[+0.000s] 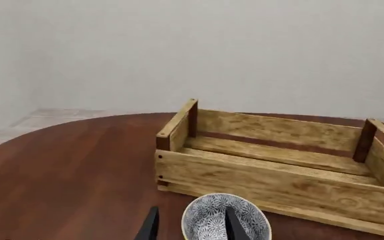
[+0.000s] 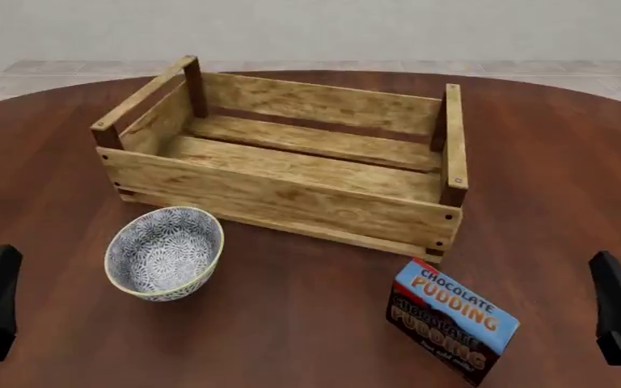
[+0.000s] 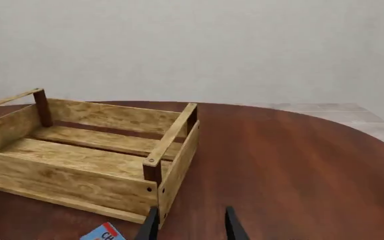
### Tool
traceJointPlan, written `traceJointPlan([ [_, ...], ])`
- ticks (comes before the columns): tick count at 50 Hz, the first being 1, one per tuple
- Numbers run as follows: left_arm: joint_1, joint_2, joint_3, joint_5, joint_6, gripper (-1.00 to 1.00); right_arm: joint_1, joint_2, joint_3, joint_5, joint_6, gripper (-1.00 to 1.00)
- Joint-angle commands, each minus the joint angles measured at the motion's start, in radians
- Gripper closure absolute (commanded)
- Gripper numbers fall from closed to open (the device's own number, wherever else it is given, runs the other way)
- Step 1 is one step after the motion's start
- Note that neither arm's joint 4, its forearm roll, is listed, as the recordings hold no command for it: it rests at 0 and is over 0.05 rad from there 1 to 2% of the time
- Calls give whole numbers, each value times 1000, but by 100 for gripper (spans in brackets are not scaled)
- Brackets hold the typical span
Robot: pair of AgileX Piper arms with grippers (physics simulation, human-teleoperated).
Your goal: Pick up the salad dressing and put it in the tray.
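We cannot find the dressing in any of the three views: no slim white bottle with a green cap shows on the table [image 2: 569, 162] or inside the tray [image 2: 289, 198]. So the step in hand is really a search, and we judge the task not yet begun.

The tray sits at the table's middle, its long axis skewed, and its floor is bare. From the tray, the bowl [image 2: 165, 252] stands at about 7 o'clock, just off the near slat, and the pudding box [image 2: 453, 320] at about 5 o'clock, near the tray's near right corner post.

The left gripper [image 1: 192, 226] has its fingers parted with nothing between them; the bowl only shows behind them. The right gripper [image 3: 190, 225] is likewise parted and empty, looking past the tray's right end.

To do this well, we would not reach at anything yet. The box is not our target, nor the bowl. The bottle may lie outside the frames or behind something, so we would swing a wrist camera to sweep the table's unseen edges, keeping the fingers wide and clear of the tray posts.
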Motion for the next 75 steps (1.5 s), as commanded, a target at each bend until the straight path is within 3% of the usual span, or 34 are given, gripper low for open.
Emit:
traceJointPlan([
  [1, -4, 9, 8, 23, 44, -100, 13, -9, -1, 7, -5, -100],
  [20, -16, -1, -33, 56, 43, -100, 18, -11, 0, 8, 5, -100],
  [30, 0, -1, -116, 187, 44, -100, 25, -8, -2, 6, 3, -100],
  [47, 57, -2, -200, 279, 100, -100, 29, -13, -1, 7, 5, -100],
  [61, 102, -2, -321, 419, 82, -100, 17, -16, -2, 5, 28, -100],
  [75, 179, -2, -347, 478, 85, -100, 14, -16, -1, 4, 37, -100],
])
